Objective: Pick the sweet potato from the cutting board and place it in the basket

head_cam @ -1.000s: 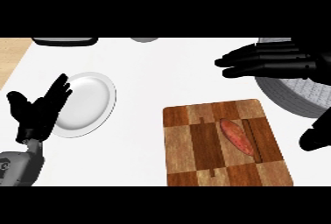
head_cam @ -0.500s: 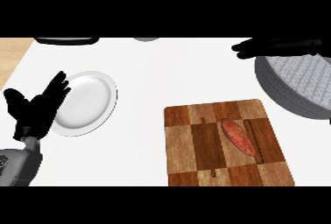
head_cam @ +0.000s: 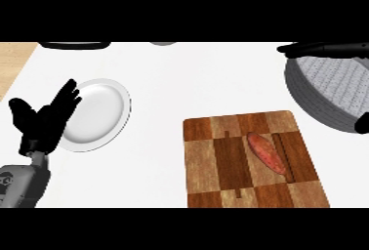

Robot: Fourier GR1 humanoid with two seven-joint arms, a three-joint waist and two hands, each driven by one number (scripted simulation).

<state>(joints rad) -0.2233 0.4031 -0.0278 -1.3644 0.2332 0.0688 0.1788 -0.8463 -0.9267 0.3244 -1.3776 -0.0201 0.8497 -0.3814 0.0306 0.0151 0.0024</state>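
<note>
The reddish sweet potato (head_cam: 265, 152) lies on the right half of the wooden cutting board (head_cam: 223, 166), untouched. At the right edge stands the grey woven basket (head_cam: 338, 88). My right hand (head_cam: 324, 48) shows only as straight dark fingers at the upper right, above the basket's far rim and well away from the sweet potato. At the left edge my left hand (head_cam: 45, 119) rests open, fingers up, beside the plate.
A white plate (head_cam: 97, 114) lies at the left, partly behind my left hand. A dark object (head_cam: 72, 45) and a small grey one (head_cam: 164, 43) peek in at the far edge. Bare white counter lies between plate and board.
My right hand has drawn back up and to the right, away from the cutting board, until only its fingers show above the basket. The sweet potato and left hand have stayed put.
</note>
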